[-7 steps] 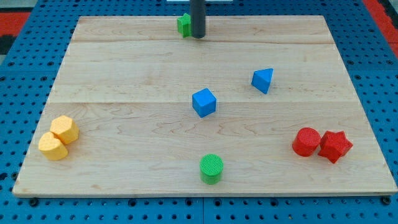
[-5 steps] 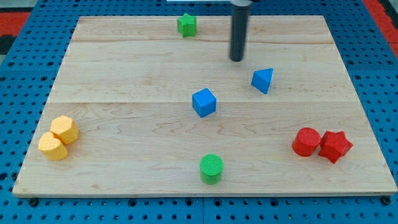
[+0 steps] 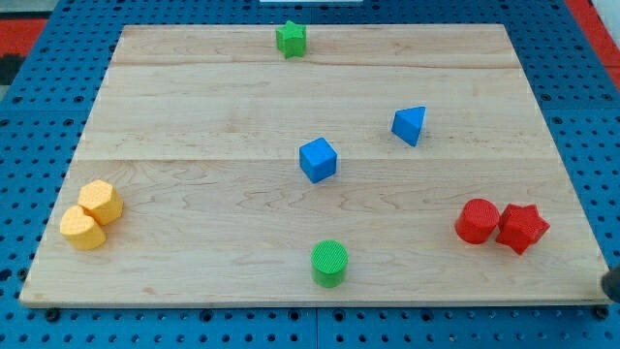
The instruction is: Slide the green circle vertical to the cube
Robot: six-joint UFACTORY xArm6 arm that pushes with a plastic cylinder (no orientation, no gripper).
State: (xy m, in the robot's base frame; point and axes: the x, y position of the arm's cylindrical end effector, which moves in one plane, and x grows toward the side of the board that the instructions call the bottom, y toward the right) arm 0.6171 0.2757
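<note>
The green circle (image 3: 329, 263) stands near the board's bottom edge, at the middle. The blue cube (image 3: 318, 160) sits at the board's centre, almost straight above the circle and a little to its left. Only a dark sliver of my rod shows at the view's right edge, off the board over the blue pegboard. My tip (image 3: 613, 294) is there, far to the right of the green circle and touching no block.
A blue triangle (image 3: 409, 125) lies up and right of the cube. A green star (image 3: 290, 39) sits at the top edge. A red circle (image 3: 477, 221) and red star (image 3: 522, 229) touch at the right. Two yellow blocks (image 3: 91, 215) touch at the left.
The rod moved from beside the green star at the top, past the blue triangle, to the view's lower right edge. No block has moved.
</note>
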